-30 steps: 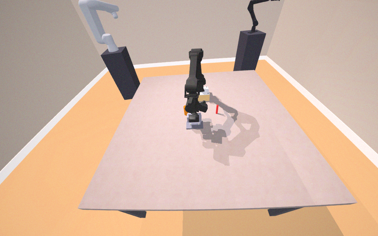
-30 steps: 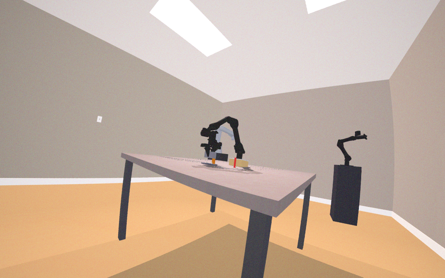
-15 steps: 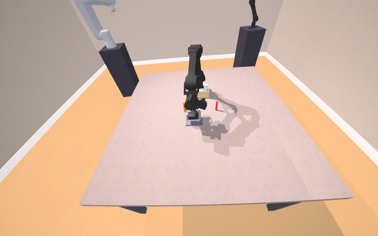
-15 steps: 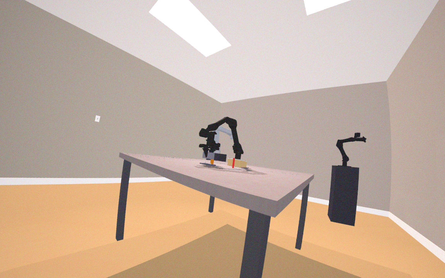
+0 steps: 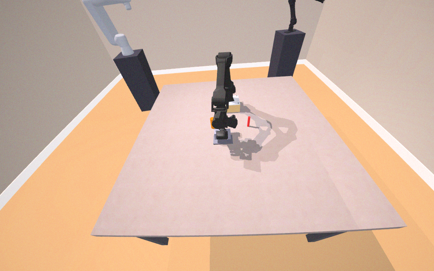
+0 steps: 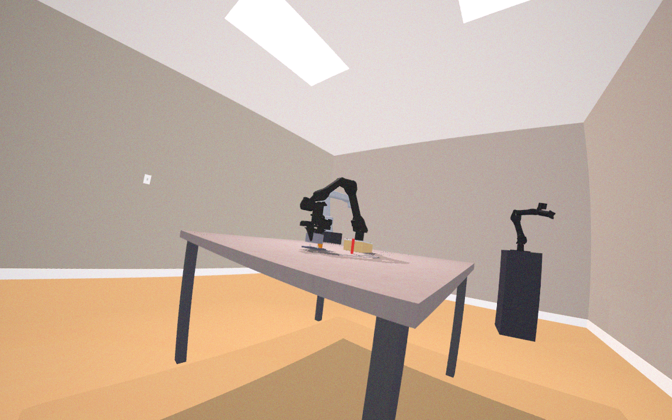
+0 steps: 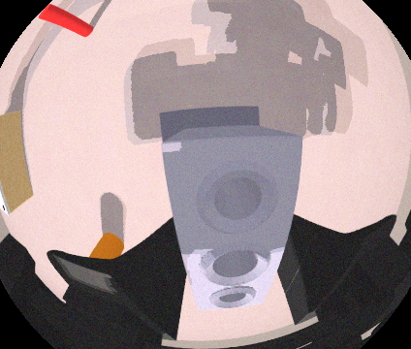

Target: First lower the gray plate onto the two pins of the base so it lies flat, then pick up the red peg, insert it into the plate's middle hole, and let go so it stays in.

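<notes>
My gripper (image 5: 222,135) (image 6: 311,238) (image 7: 225,211) is shut on the gray plate (image 5: 229,132) (image 6: 318,238) (image 7: 230,155), with a finger on each side of it. The plate's holes face the wrist camera. The plate is held just above the gray base (image 5: 222,142) (image 6: 307,247), whose shaded edge (image 7: 210,116) shows past the plate in the wrist view. The base's pins are hidden, and I cannot tell whether plate and pins touch. The red peg (image 5: 248,121) (image 6: 352,246) (image 7: 67,20) stands upright on the table, right of the gripper in the top view.
An orange cylinder (image 5: 212,123) (image 6: 320,245) (image 7: 108,247) stands close to the gripper, partly hidden behind the arm in the top view. The arm's yellow mounting block (image 5: 234,108) (image 6: 357,245) (image 7: 12,162) is behind. Two other arms stand on dark pedestals (image 5: 136,80) (image 5: 284,54) beyond the table.
</notes>
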`<state>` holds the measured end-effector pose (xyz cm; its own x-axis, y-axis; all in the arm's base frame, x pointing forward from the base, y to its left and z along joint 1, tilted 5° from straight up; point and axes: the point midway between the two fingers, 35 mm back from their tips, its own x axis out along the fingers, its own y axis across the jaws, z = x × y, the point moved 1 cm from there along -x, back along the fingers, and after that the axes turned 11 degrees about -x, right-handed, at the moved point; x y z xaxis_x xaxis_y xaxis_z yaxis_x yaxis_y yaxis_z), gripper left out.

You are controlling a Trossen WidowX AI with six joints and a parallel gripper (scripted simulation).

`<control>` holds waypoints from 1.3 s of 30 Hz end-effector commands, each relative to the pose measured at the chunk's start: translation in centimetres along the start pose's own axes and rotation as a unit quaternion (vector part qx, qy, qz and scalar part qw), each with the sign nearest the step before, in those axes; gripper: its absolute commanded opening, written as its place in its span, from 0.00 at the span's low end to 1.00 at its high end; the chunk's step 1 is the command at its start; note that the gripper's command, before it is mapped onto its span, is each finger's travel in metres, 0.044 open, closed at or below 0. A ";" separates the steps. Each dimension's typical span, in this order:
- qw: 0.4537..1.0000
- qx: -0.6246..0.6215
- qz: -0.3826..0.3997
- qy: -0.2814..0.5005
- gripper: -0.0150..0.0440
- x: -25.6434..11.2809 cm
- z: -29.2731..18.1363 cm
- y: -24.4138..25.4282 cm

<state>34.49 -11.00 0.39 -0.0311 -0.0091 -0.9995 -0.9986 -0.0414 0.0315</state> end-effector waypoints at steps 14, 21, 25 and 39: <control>1.000 0.000 0.002 -0.001 0.25 1.4 0.0 0.1; 1.000 0.000 0.002 -0.001 0.48 1.4 0.0 0.1; 1.000 0.000 0.002 -0.001 0.65 1.4 0.0 0.1; 1.000 0.000 0.003 0.000 1.00 -0.9 -0.1 -0.3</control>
<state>34.13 -10.90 -0.59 -0.0534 -0.0022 -0.9986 -0.9977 -0.0429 0.0534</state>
